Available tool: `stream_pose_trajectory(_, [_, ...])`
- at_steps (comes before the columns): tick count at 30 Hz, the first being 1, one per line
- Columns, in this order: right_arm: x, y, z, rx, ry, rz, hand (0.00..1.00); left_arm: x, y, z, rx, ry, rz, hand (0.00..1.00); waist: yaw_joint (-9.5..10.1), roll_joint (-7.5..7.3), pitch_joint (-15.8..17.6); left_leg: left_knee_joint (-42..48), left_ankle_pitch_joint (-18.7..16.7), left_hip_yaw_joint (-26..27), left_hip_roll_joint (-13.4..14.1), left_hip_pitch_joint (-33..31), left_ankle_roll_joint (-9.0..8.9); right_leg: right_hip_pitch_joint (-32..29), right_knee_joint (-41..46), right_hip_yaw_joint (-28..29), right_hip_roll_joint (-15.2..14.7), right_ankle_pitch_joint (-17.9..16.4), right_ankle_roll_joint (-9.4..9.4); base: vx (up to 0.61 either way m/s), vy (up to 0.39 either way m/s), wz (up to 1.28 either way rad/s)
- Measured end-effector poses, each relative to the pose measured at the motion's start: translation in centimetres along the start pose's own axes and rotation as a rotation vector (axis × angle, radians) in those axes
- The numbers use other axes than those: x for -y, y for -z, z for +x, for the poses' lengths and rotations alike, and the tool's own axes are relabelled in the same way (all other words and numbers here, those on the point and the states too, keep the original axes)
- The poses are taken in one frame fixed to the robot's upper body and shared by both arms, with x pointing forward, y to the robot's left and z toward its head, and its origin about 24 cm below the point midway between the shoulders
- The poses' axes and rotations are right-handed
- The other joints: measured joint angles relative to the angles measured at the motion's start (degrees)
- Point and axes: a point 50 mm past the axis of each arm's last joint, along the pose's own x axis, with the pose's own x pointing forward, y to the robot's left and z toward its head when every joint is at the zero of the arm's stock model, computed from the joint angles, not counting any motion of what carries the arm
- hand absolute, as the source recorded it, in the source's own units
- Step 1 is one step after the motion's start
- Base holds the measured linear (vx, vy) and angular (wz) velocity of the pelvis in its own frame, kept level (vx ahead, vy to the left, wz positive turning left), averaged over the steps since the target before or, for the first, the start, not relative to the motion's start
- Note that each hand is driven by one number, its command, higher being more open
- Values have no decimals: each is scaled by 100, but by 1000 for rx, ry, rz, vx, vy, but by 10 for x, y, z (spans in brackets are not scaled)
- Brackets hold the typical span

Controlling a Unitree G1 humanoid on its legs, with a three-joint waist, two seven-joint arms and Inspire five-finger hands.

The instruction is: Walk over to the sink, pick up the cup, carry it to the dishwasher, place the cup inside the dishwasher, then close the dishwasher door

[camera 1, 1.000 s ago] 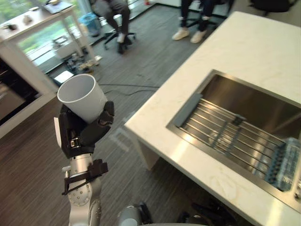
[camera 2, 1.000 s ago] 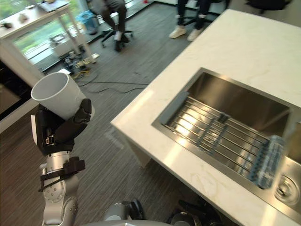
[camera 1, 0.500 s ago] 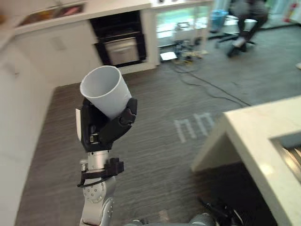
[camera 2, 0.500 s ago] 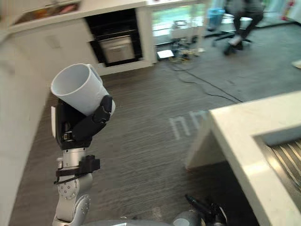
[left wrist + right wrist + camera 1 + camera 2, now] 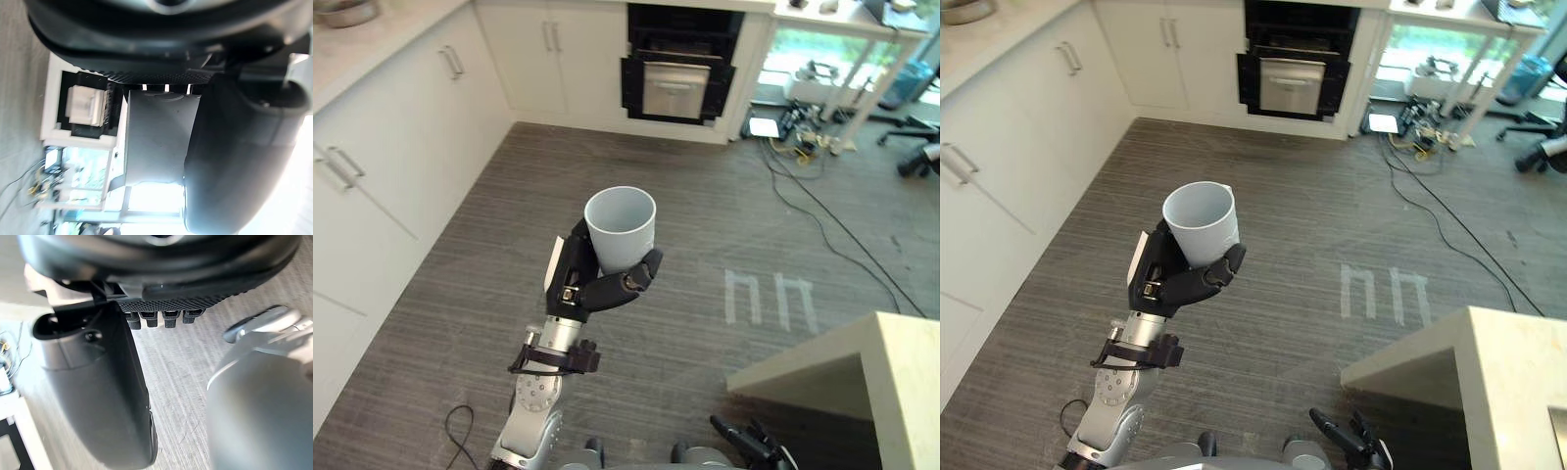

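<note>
Fingers (image 5: 626, 285) of the left hand (image 5: 574, 286) were curled round the white cup (image 5: 621, 229), held upright above the floor (image 5: 754, 225) on a raised forearm. The right hand (image 5: 161, 269) was spread open.

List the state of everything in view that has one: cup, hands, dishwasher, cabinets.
cup: near upright, empty, carried above the floor.
left hand: shut round the cup.
right hand: holding nothing.
dishwasher: door seems open, dropped forward; hard to be sure from here.
cabinets: doors shut.
</note>
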Motion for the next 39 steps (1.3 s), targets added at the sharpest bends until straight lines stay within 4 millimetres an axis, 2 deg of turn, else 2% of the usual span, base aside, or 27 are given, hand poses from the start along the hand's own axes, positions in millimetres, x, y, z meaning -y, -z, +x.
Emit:
stream_pose_trajectory(2, [-8,-1,1,19,-29,-9,100,0,-3,-3,6,3,-28,0,72,-30,-73,114,-92,-74,5,-61,27,-6,100,97,23,-38,-61,-34,28,21])
stream_pose_trajectory(4, [-16,0,2,31,-57,-9,100,1,-1,-7,-7,15,-33,0,131,-17,-219,223,-228,-100,-41,-106,167,0,129,308,9,-94,-149,-31,31,10])
stream_pose_trajectory(5, [-17,0,2,31,-62,-12,100,1,-1,-8,-8,17,-34,0,132,-14,-231,241,-237,-100,-43,-112,159,-1,135,335,8,-97,-152,-5,33,0])
stream_pose_trajectory(6, [-13,10,-4,14,-49,-33,100,10,5,-11,-48,82,-79,0,-332,-72,-514,717,-220,-31,-100,-577,61,-266,96,823,17,-421,-125,0,0,0])
stream_pose_trajectory(12, [-12,11,-5,13,-47,-34,100,5,7,-12,-53,62,-65,0,-344,-55,-517,684,-233,95,-27,-460,48,-251,65,949,37,-415,-122,1,0,-11])
stream_pose_trajectory(14, [-7,15,-8,-2,-37,-35,100,-4,16,-14,-92,21,-51,0,-427,-34,-529,556,-202,93,-20,-312,84,-84,-156,885,2,-355,-122,4,0,2])
stream_pose_trajectory(17, [1,24,-14,-37,-27,-44,100,-18,22,-18,-117,-62,-58,0,-438,-33,-546,134,9,62,-34,-87,92,185,-608,710,-44,-140,-128,41,-17,9])
stream_pose_trajectory(19, [6,31,-17,-73,-31,-39,100,-35,19,-21,-102,-184,-64,0,-455,-21,-544,-277,217,59,-33,113,51,358,-902,475,-68,10,-134,86,-53,11])
stream_pose_trajectory(22, [11,35,-22,-95,-40,-42,100,-60,15,-32,-77,-383,-89,0,-428,28,-575,-653,378,58,22,396,-154,520,-956,176,-46,38,-131,37,-71,5])
stream_pose_trajectory(25, [13,34,-22,-94,-58,-47,100,-70,11,-37,-68,-453,-88,0,-354,71,-582,-688,419,-18,51,420,-171,533,-929,90,-16,38,-132,-7,-50,15])
stream_pose_trajectory(26, [12,34,-21,-95,-62,-46,100,-72,11,-38,-67,-465,-93,0,-341,71,-571,-499,370,-46,46,289,-224,540,-902,-16,-21,36,-133,-42,-27,44])
stream_pose_trajectory(27, [11,32,-20,-88,-74,-48,100,-70,9,-38,-54,-468,-105,0,-345,88,-507,44,79,-37,89,-4,-230,538,-849,-146,-4,-13,-201,-118,-33,43])
stream_pose_trajectory(29, [13,22,-17,-74,-93,-69,100,-65,6,-42,-34,-492,-128,0,-319,284,-286,951,-457,91,350,-348,-205,566,-583,-202,195,-271,-265,-119,-35,18])
stream_pose_trajectory(30, [12,20,-16,-70,-99,-73,100,-65,4,-48,-34,-510,-132,0,-316,323,-228,1223,-571,230,521,-384,-235,582,-431,-209,246,-416,-314,-92,-6,13])
stream_pose_trajectory(31, [13,18,-15,-65,-102,-78,100,-64,3,-52,-34,-521,-136,0,-316,364,-174,1619,-680,331,738,-479,-396,584,-239,-219,315,-544,-379,-78,9,11])
stream_pose_trajectory(32, [14,18,-16,-66,-101,-81,100,-64,3,-53,-38,-524,-135,0,-294,365,-171,1755,-714,347,789,-518,-466,580,-176,-229,336,-604,-382,-57,20,24])
stream_pose_trajectory(33, [15,16,-15,-62,-106,-83,100,-65,3,-54,-41,-527,-130,0,-295,340,-158,1885,-666,438,791,-594,-524,588,-80,-307,293,-684,-375,10,4,34])
stream_pose_trajectory(34, [13,13,-13,-54,-113,-84,100,-66,2,-53,-33,-530,-130,0,-314,218,-84,2066,-521,586,733,-725,-600,606,-19,-372,137,-711,-368,28,16,37])
stream_pose_trajectory(35, [12,11,-12,-48,-119,-87,100,-66,2,-53,-29,-531,-131,0,-305,164,-13,2184,-481,693,713,-823,-632,604,-13,-397,65,-710,-358,35,37,36])
stream_pose_trajectory(36, [12,6,-10,-37,-127,-93,100,-66,2,-52,-28,-526,-131,0,-302,167,31,1965,-609,839,622,-928,-537,608,-9,-480,-114,-726,-310,45,83,36])
stream_pose_trajectory(39, [18,0,-10,-30,-132,-122,100,-65,1,-50,-20,-507,-136,0,-312,135,101,1502,-447,710,410,-1379,-539,754,-26,-644,-567,-885,-66,105,140,36])
